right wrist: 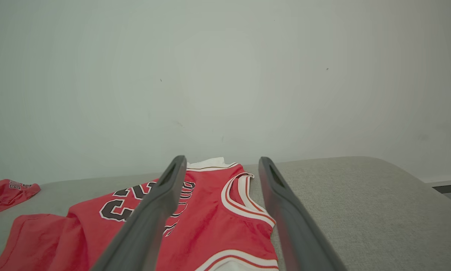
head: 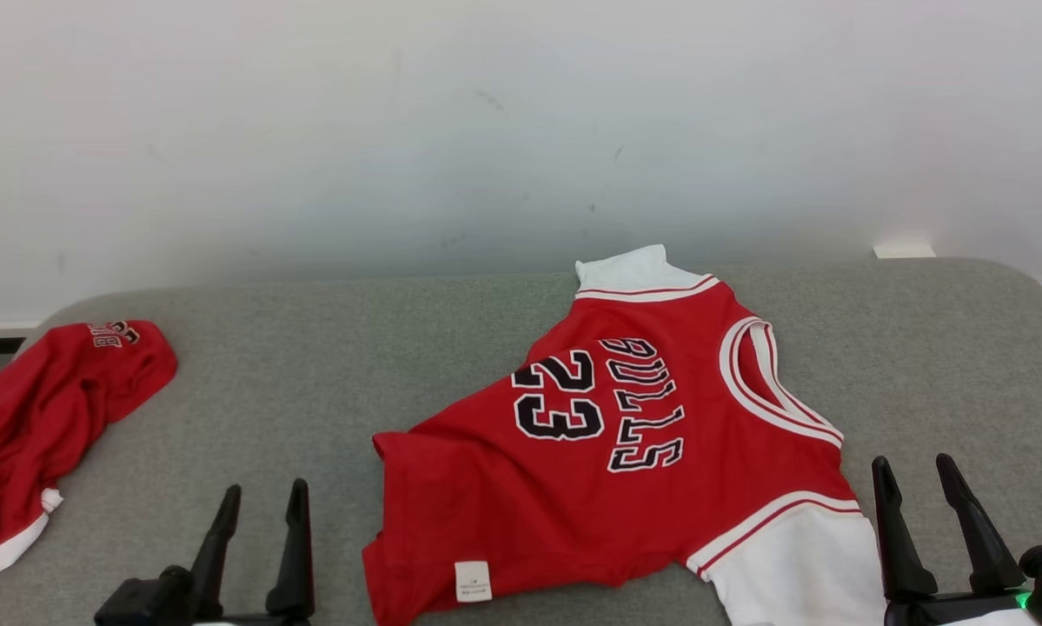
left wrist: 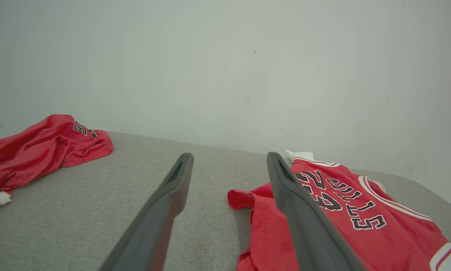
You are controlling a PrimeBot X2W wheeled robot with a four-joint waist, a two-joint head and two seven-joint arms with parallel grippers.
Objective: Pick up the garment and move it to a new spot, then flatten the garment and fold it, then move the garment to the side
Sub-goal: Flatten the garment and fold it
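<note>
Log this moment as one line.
red Bulls 23 jersey: spread on grey fabric table, not gripped | left claw: open, empty | right claw: open, empty | second red jersey: crumpled, far left

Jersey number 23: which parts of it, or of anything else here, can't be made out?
Jersey: the near white sleeve is cut off by the head view's bottom edge.
Its white label: the print is too small to read.
Second red garment: cut by the head view's left edge; it is crumpled, and folds partly hide its lettering.
</note>
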